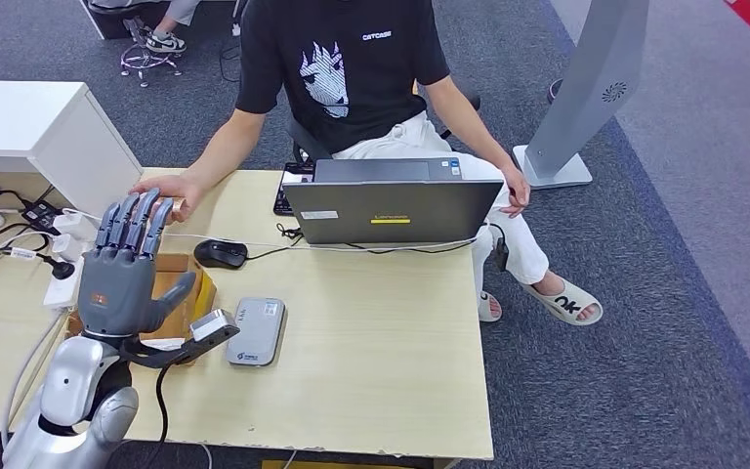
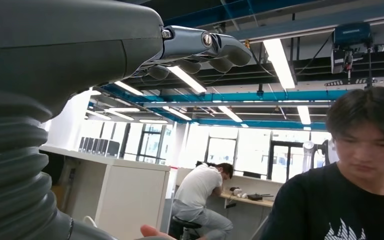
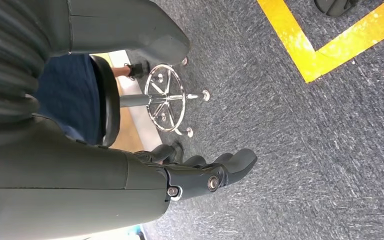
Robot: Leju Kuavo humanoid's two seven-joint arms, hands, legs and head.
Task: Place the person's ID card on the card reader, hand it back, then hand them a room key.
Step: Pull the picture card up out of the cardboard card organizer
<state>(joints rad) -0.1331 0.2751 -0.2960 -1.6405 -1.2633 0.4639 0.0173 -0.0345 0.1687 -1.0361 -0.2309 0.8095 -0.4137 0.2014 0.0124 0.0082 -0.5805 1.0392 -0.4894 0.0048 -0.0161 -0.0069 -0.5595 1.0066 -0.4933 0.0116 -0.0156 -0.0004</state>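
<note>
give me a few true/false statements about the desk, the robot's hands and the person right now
1. The robot's left hand is raised over the desk with its fingers stretched toward the person's hand. True.
2. The card reader lies on top of the laptop. False: it lies flat on the desk, nearer the robot than the laptop.
3. The laptop's back faces the robot. True.
4. The right hand holds a room key. False: it holds nothing and hangs over the carpet, fingers open.
5. The mouse sits to the right of the laptop. False: it sits to its left.
</note>
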